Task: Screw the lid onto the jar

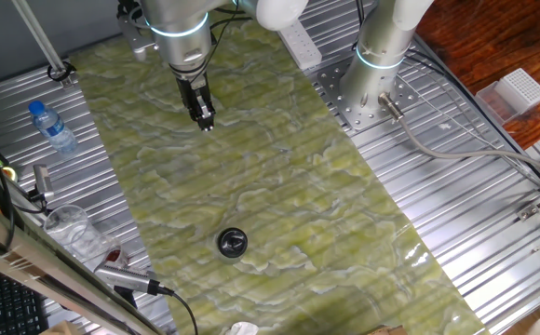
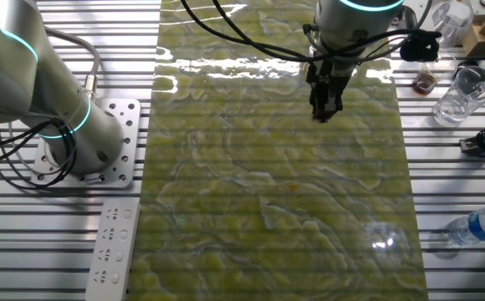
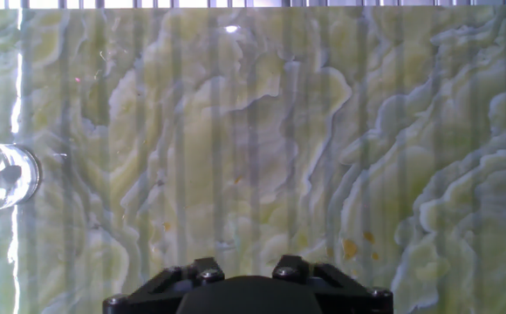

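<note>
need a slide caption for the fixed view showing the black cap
Arm's tool hangs above the green marbled mat, far from the black-capped jar standing alone near the mat's front edge.

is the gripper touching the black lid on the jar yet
Apart. One fixed view shows the gripper up near the mat's far end, with a wide stretch of bare green mat between it and the lid.

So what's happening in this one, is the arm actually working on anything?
Not at this moment. The pincer hangs over the far part of the green mat, touching nothing and apparently holding nothing. The lid sits on the near part of the mat, well apart from it. From above only the black cap shows, so it cannot be told whether the jar is under it, or whether it is screwed on.
</note>
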